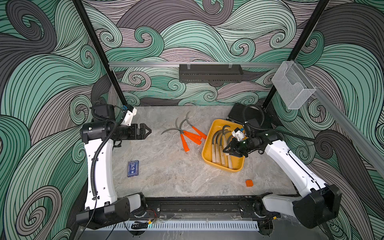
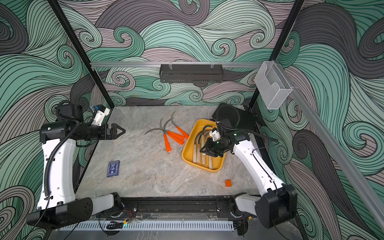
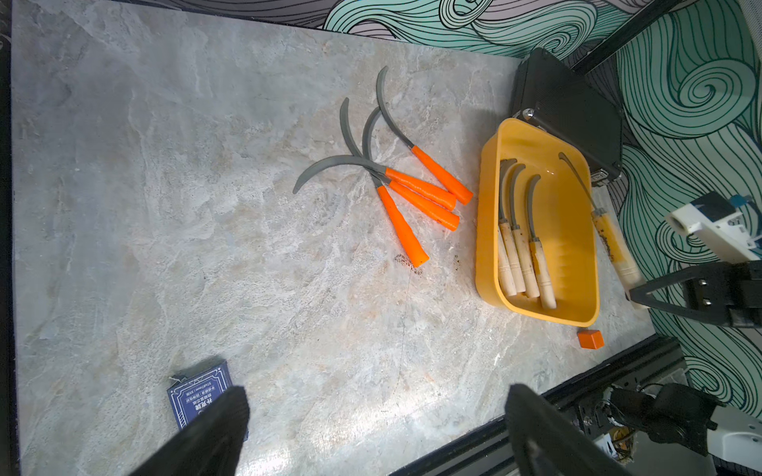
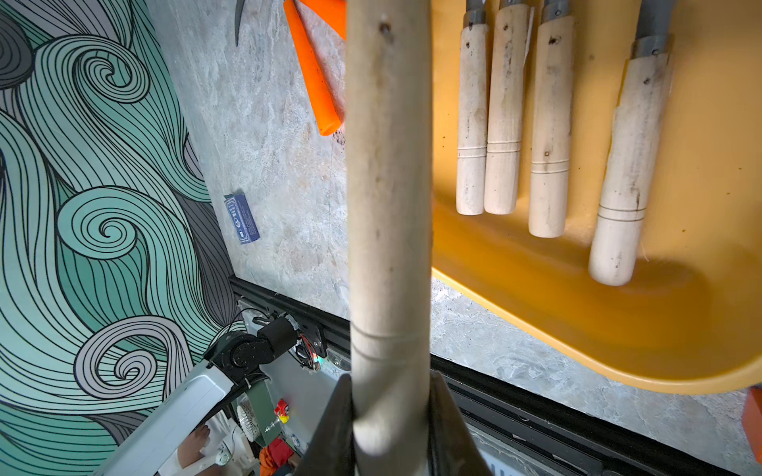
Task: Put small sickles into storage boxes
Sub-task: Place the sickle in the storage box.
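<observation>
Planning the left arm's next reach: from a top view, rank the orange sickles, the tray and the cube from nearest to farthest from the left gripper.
From the left gripper, in a top view:
1. orange sickles: mid-table, fanned out, blades towards the back.
2. tray: just beyond them, on the right arm's side.
3. cube: past the tray, near the front edge on the right arm's side.

The only print in sight is on the blue box [image 3: 198, 395]: white Chinese characters and a short line of figures inside an ornate white frame, upside down in the left wrist view and too blurred to read, a mere white emblem in both top views.
</observation>
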Tool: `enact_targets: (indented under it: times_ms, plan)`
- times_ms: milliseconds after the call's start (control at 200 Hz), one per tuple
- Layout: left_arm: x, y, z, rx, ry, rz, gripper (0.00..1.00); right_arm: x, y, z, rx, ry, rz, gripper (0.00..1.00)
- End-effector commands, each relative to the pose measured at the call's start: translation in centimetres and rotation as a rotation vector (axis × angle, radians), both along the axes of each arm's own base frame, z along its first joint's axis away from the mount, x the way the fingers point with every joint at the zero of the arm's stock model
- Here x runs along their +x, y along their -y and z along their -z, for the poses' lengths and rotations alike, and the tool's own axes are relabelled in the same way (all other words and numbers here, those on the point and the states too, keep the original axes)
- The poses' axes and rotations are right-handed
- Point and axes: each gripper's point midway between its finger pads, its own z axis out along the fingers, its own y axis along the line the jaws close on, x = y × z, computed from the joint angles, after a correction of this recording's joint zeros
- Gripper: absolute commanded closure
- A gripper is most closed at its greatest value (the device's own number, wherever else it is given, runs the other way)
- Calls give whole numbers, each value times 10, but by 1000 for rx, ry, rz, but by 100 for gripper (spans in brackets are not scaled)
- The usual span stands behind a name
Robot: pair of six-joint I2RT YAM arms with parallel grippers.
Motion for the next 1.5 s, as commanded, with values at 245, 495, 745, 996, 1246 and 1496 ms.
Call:
enact_targets:
  times_ms: [245,495,745,996,1246,1496]
  plan:
    - [-2,-2,-4,29,3,1,3,19,2,27,-55,2,-28,100]
    - [-9,-1,-1,26,-11,-8,3,28,3,48,-85,-12,-29,100]
    - [-15,-2,5,42,-27,-8,3,31,6,66,-123,-23,-46,100]
    - [-15,-1,3,35,-26,-11,3,35,7,77,-146,-29,-46,100]
    - [-18,-1,5,33,-35,-10,3,35,12,90,-183,-41,-60,100]
    - [-22,-1,5,43,-30,-12,3,35,11,101,-206,-58,-78,100]
